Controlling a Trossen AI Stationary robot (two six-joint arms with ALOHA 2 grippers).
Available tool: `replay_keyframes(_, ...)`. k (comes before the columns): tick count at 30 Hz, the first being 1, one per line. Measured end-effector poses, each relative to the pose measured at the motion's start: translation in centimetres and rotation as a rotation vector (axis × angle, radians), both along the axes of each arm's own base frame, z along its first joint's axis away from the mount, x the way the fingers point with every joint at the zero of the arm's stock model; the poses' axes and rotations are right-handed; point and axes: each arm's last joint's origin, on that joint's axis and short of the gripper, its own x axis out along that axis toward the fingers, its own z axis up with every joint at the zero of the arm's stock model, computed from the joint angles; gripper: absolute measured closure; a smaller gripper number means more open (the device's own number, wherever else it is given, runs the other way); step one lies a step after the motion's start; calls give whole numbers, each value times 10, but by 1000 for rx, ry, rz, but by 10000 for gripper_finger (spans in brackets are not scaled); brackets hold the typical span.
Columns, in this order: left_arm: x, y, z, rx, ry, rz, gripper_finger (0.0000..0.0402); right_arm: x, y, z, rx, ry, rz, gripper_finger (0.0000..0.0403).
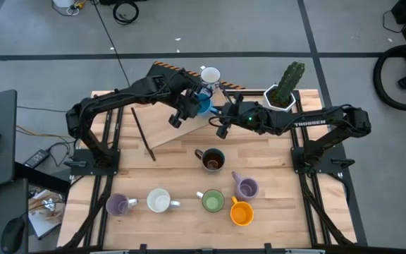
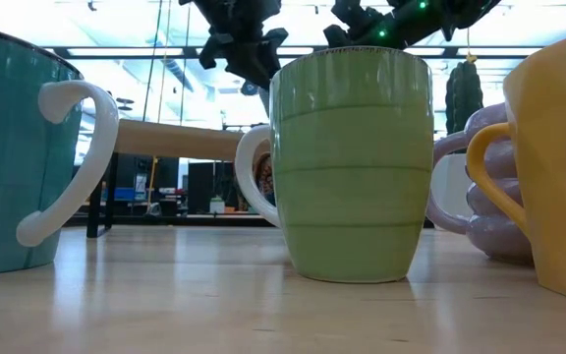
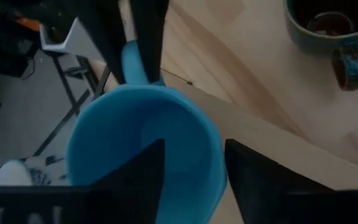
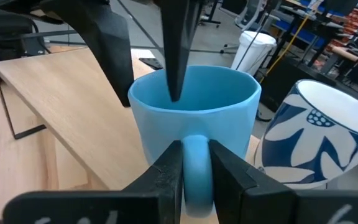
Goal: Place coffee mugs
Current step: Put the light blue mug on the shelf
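Note:
A blue mug stands upright over the far edge of a raised wooden board. My right gripper is shut on its handle. My left gripper is open, coming from above: one finger hangs inside the mug, the other outside its wall, and neither touches it. A white mug with a blue pattern stands just beyond. The blue mug's bottom is hidden. My right gripper pinches the blue mug's handle between its two fingers, coming nearly level from the table's right side. The mug stays upright with its mouth up. Whether its bottom rests on the board cannot be seen.
A cactus in a white pot stands at the far right. On the near half of the table are a dark brown mug, two purple mugs, a teal one with a white inside, a green one and an orange one.

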Motion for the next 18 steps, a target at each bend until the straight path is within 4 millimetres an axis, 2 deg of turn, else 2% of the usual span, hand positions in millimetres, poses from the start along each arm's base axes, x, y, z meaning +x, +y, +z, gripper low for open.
replay_keyframes(3,-5,-5,11,9,-32,48,208,-1,-3,0,3,1,-9,338)
replay_keyframes(7,-13,-16,27,8,-104,177,209,-2,-7,0,21,-12,-32,338)
replay_keyframes(11,-24,-24,40,-115,-168,265,223,-2,-9,-1,43,-23,-52,338)
replay_keyframes(14,-30,-28,34,-252,-158,251,235,-2,-9,-1,55,-24,-60,338)
replay_keyframes(18,-34,-37,11,-249,-156,261,251,-3,-8,-2,53,-24,-67,338)
